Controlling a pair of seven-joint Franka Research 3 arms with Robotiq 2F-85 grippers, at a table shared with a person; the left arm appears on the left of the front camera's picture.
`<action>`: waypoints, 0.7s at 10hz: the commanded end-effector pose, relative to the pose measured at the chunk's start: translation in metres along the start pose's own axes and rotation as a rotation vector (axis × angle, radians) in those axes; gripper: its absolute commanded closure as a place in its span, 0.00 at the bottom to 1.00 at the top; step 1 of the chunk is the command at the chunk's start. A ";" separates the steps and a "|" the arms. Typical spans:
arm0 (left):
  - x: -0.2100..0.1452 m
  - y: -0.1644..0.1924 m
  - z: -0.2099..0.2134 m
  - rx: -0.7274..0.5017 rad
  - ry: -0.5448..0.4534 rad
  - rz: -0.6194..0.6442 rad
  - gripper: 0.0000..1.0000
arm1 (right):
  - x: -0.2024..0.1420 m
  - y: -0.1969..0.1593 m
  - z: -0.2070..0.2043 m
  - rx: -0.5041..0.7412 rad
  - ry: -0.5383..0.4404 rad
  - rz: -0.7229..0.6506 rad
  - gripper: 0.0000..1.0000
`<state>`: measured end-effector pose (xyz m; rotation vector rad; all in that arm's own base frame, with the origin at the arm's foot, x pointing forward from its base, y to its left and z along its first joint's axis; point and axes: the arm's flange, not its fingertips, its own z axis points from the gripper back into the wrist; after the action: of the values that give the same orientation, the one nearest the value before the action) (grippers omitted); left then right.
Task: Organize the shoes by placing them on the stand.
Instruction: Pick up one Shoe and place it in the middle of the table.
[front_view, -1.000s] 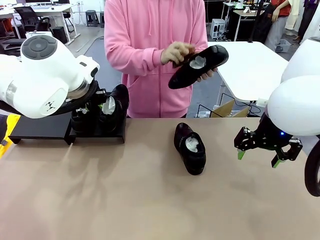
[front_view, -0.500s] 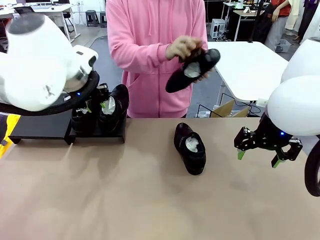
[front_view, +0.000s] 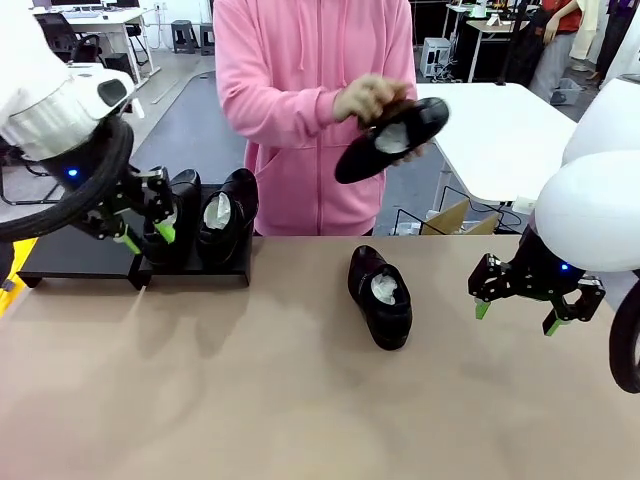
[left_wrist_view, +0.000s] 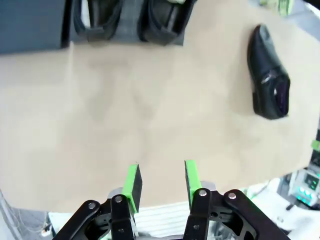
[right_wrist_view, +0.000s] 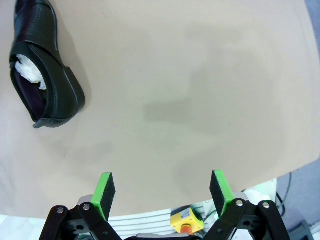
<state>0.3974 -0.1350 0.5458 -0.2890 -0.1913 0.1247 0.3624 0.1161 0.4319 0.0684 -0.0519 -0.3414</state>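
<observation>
Presently one loose shoe (front_view: 380, 297) is noted mid-counter (front_view: 250, 400), to the robot's left of the right claw (front_view: 517, 317) and nearer it than the left claw (front_view: 146, 237), long axis run near-to-far, slightly slanted. Both claws are held empty: the right spread wide, the left part-open beside the stand (front_view: 80, 255), where two shoes (front_view: 225, 215) are set. Glossy black leather is recorded, white paper stuffed inside.

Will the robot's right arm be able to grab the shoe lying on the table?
Probably yes. The shoe lies alone on the bare table, and the right gripper hovers open and empty beside it, with nothing in between.
</observation>
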 end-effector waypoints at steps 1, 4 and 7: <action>0.007 0.011 -0.005 -0.091 0.097 -0.005 0.52 | 0.000 0.000 0.000 0.000 0.000 0.000 0.00; 0.001 0.008 -0.005 -0.036 0.055 -0.003 0.52 | 0.001 0.019 0.026 -0.025 -0.143 0.065 0.00; 0.001 0.008 -0.005 -0.036 0.055 -0.003 0.52 | 0.032 0.063 0.014 -0.078 -0.208 0.274 0.00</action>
<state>0.3988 -0.1305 0.5380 -0.3409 -0.1343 0.1013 0.3840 0.1570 0.4647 -0.0324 -0.2363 -0.1457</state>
